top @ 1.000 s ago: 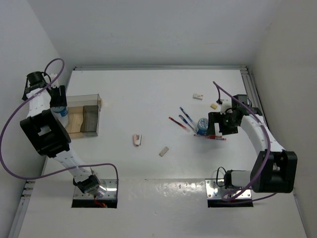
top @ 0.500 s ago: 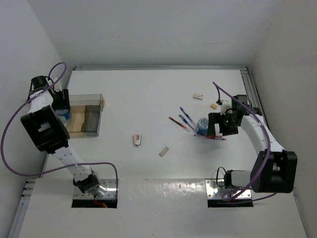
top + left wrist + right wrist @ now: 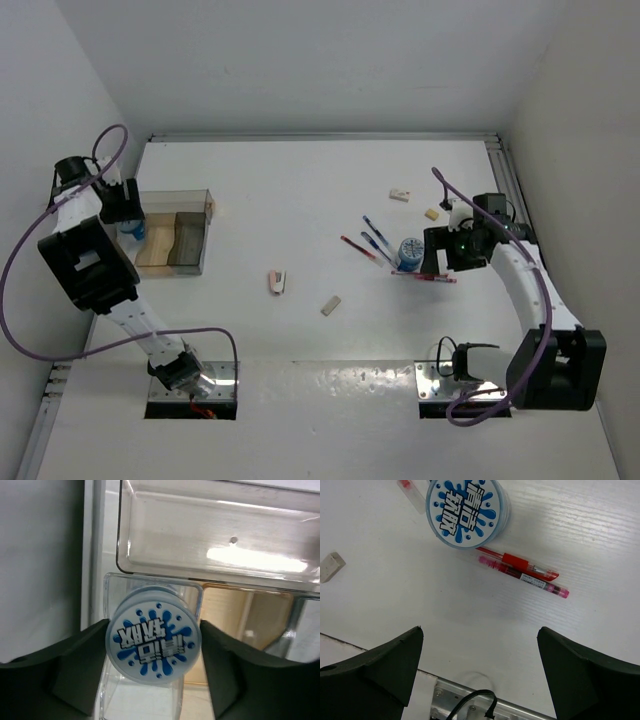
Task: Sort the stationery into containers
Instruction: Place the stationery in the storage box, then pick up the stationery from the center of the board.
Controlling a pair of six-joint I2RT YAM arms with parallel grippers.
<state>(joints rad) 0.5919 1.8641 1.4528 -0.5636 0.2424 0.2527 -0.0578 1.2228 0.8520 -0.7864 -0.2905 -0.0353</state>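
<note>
left jaws open around a blue-white roll (image 3: 153, 647).

Right wrist view: roll (image 3: 467, 511), rim clipped at 12 o'clock; pen (image 3: 412, 496) at its 10 o'clock, only a red-capped stub in frame; right gripper (image 3: 480, 630), fingers (image 3: 380, 665) cropped at 6 o'clock.
Left wrist view: second roll (image 3: 153, 642), flanks covered by left gripper (image 3: 152, 647); clear box (image 3: 220, 535), runs off at 12 and 3 o'clock; tan shapes (image 3: 225, 615) behind its wall, unidentifiable.
Top view: pink-white piece (image 3: 277, 282), detail too small to read.
</note>
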